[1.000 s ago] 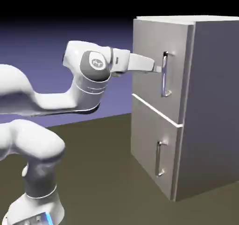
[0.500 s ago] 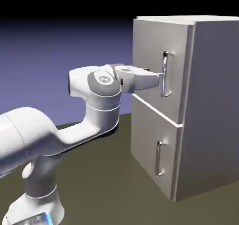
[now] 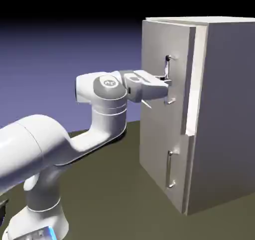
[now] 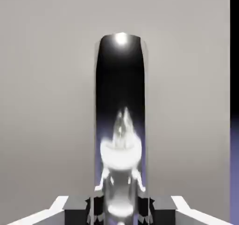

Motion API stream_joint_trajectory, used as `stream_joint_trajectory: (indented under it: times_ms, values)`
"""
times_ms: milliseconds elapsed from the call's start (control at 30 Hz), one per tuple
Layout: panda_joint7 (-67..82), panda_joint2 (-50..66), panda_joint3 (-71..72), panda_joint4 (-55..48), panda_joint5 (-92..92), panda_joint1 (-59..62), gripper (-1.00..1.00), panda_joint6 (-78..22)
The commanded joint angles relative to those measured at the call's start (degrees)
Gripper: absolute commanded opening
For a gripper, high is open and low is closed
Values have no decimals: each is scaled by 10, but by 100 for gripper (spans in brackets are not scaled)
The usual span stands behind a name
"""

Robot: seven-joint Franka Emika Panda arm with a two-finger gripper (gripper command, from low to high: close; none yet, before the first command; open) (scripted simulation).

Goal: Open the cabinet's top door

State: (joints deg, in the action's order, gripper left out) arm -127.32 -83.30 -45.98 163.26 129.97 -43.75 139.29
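The light-grey cabinet (image 3: 219, 114) stands at the exterior view's right. Its top door (image 3: 162, 45) is swung slightly out, with a gap along its right edge. My gripper (image 3: 168, 81) is shut on the top door's vertical silver bar handle (image 3: 169, 79), about halfway down it. In the hand view the shiny handle (image 4: 121, 102) runs up the middle in front of the flat grey top door (image 4: 46, 79), and my gripper (image 4: 120, 210) closes around its lower part. The lower door (image 3: 159, 149) is shut.
The lower door's bar handle (image 3: 170, 169) is below my hand. The dark table (image 3: 114, 194) stretches between my base and the cabinet. A strip of violet backdrop (image 4: 235, 172) shows past the door's edge in the hand view.
My gripper closed on the top door's handle and pulled it; the door has swung out from flush to slightly ajar. The arm's elbow dropped over the last second.
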Motion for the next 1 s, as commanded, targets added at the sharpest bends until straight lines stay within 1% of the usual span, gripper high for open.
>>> stream_joint_trajectory:
  times_ms: [0, 233, 467, 733, 967]
  values:
    - [-4, -6, 21, 15, -16, 13, -100, -17]
    - [-19, -43, 166, 87, -141, 63, -100, -117]
    - [-32, -60, 312, 120, -273, 67, -100, -206]
    - [-58, -36, 478, 119, -423, 50, -100, -307]
    - [-94, 30, 623, 84, -558, 49, -100, -399]
